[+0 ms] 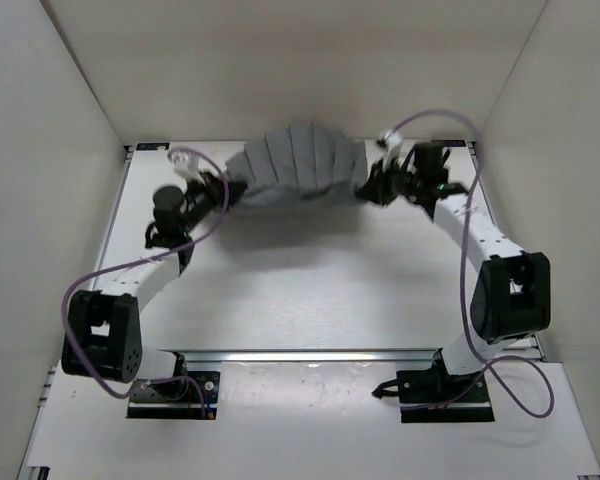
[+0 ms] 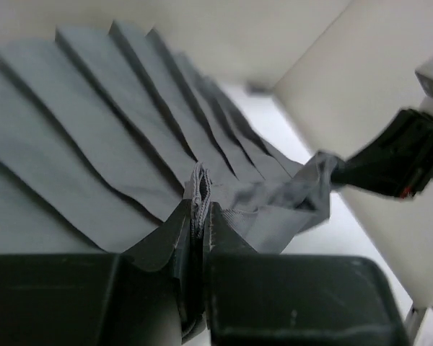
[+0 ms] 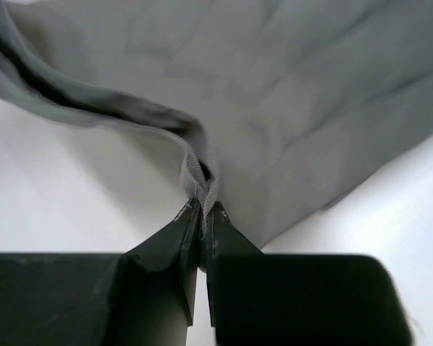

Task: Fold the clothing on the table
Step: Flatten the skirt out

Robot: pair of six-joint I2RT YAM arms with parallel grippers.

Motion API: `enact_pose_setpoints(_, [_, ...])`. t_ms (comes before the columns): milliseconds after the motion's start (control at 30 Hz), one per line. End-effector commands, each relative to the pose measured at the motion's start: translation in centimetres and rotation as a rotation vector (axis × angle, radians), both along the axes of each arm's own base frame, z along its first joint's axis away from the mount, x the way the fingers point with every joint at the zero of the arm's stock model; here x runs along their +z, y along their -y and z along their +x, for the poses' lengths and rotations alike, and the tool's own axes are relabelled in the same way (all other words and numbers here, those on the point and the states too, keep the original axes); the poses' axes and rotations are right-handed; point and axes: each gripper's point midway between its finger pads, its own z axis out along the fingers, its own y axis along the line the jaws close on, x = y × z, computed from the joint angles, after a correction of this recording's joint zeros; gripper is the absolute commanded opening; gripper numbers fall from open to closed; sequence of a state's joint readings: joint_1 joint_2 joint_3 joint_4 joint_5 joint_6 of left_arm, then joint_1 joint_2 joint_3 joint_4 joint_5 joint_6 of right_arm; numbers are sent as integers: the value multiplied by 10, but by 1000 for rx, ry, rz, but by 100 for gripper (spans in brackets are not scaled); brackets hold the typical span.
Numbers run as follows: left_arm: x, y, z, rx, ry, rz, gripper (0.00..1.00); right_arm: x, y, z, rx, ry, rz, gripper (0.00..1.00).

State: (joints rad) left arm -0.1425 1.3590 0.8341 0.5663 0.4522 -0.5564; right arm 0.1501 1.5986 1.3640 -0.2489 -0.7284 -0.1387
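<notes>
**Two arms hold the grey clothing raised between them over the far end of the table.**

Top view: the left arm bends up to the clothing's left end and the right arm folds in from the elbow to its right end. The cloth sags between them in fan-like pleats, with a shadow under it. The left gripper and right gripper are dark clusters here, and their jaws are too small to read.
Left wrist view: the jaws are pinched tight on a bunched edge. Pleats run off toward the other gripper at the clothing's opposite end, and the frame cuts off the cloth's left side.
Right wrist view: the jaws are clamped on a stitched hem. The cloth beyond is blurred and cropped at the top.
</notes>
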Motion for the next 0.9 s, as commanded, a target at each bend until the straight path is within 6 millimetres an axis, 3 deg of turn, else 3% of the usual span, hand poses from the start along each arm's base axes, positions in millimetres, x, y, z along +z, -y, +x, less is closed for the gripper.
enact_pose_setpoints(0, [-69, 0, -24, 17, -82, -71, 0, -41, -24, -23, 37, 73, -32, 0])
enact_pose_setpoints(33, [-95, 1, -37, 8, -142, -90, 0, -61, -25, -37, 30, 61, -42, 0])
enact_pose_setpoints(100, [-105, 6, -51, -23, -125, -99, 3, -100, -35, -67, 47, 7, -69, 0])
enact_pose_setpoints(133, [-117, 12, -61, -46, -147, -91, 5, -104, -36, -73, 31, 9, -76, 0])
enact_pose_setpoints(233, [-126, 22, -85, -91, -121, -68, 11, -140, -44, -114, 34, -44, -101, 0])
enact_pose_setpoints(300, [-131, 30, -101, -118, -109, -56, 16, -149, -45, -130, 27, -54, -98, 0])
enact_pose_setpoints(400, [-144, 29, -128, -119, -81, -21, 17, -163, -42, -153, 15, -64, -90, 0])
enact_pose_setpoints(433, [-150, 23, -138, -99, -74, -12, 13, -172, -38, -161, 18, -72, -96, 0])
enact_pose_setpoints(467, [-154, 19, -149, -89, -63, -13, 11, -169, -38, -165, 22, -66, -79, 0])
enact_pose_setpoints(500, [-144, 15, -153, -79, -9, -20, 3, -171, -33, -171, 16, -54, -74, 1])
enact_pose_setpoints(533, [-157, 9, -162, -59, -38, -18, 0, -180, -28, -179, 15, -65, -80, 0])
enact_pose_setpoints(633, [-171, 0, -176, -29, -36, 35, 0, -169, -25, -188, 12, -1, -51, 0])
enact_pose_setpoints(700, [-165, -6, -185, -3, 17, 17, 0, -156, -25, -196, 15, 45, -30, 0])
enact_pose_setpoints(767, [-175, -17, -182, 71, -34, 14, 0, -154, -28, -212, 36, 38, -32, 1])
enact_pose_setpoints(800, [-156, -22, -181, 106, 35, -18, 0, -148, -26, -214, 20, 64, -32, 0])
enact_pose_setpoints(833, [-153, -26, -181, 122, 55, -22, 0, -137, -29, -219, 13, 87, 3, 0])
enact_pose_setpoints(867, [-165, -31, -180, 152, 4, -23, 0, -136, -31, -226, 16, 72, 18, 0])
